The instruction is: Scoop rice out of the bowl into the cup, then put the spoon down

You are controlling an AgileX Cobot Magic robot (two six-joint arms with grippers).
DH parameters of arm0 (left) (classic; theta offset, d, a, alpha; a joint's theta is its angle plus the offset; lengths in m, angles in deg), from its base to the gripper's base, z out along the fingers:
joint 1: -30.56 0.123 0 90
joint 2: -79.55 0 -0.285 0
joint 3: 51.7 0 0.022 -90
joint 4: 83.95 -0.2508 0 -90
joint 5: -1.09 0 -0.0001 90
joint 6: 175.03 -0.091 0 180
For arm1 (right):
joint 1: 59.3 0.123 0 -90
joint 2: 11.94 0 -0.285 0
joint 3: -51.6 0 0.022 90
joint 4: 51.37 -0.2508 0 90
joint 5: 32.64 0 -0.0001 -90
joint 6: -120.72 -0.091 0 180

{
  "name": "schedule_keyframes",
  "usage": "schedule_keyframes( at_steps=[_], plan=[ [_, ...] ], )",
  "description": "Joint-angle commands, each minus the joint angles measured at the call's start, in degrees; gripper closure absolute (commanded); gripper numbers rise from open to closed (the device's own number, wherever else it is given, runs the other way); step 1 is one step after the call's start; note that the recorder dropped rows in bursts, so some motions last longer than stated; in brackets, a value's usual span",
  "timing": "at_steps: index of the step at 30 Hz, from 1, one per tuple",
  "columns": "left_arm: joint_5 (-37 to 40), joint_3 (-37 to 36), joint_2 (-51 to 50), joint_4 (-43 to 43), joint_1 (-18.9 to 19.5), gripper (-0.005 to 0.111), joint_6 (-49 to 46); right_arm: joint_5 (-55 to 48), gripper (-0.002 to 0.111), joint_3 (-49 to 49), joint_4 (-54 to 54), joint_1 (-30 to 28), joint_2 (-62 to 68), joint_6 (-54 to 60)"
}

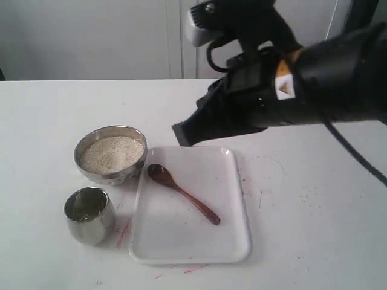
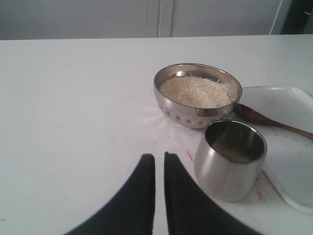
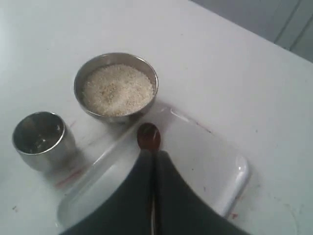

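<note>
The steel bowl (image 1: 115,176) holds a heap of rice (image 1: 112,153) at the left of the table. In front of it stands the smaller steel cup (image 1: 89,215). The dark wooden spoon (image 1: 181,192) lies flat on the white tray (image 1: 236,244), head toward the bowl. My right gripper (image 1: 181,134) hangs shut and empty above the tray's far edge, apart from the spoon. In the right wrist view its fingers hide the handle, and only the spoon head (image 3: 148,136) shows. My left gripper (image 2: 159,156) is open and empty, well above the table.
The tray (image 2: 293,161) lies right of the bowl (image 2: 186,112) and cup. Red marks dot the white table round the tray. The big black right arm (image 1: 314,78) reaches in from the upper right. A pale wall stands behind the table.
</note>
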Motion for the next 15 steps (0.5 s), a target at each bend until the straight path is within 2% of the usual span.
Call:
schedule_keyframes(
  at_steps=[1,9,15],
  plan=[
    [-0.19,0.41,-0.04,0.37,0.09,0.092,0.1,7.33,0.108,10.03,-0.08,-0.61,-11.12,-0.94],
    [-0.19,0.41,-0.04,0.37,0.09,0.092,0.1,23.85,0.108,34.13,-1.76,-0.61,-34.26,-5.81],
    [-0.19,0.41,-0.04,0.37,0.09,0.092,0.1,27.14,0.108,42.8,-1.76,-0.61,-40.17,-5.81]
  ],
)
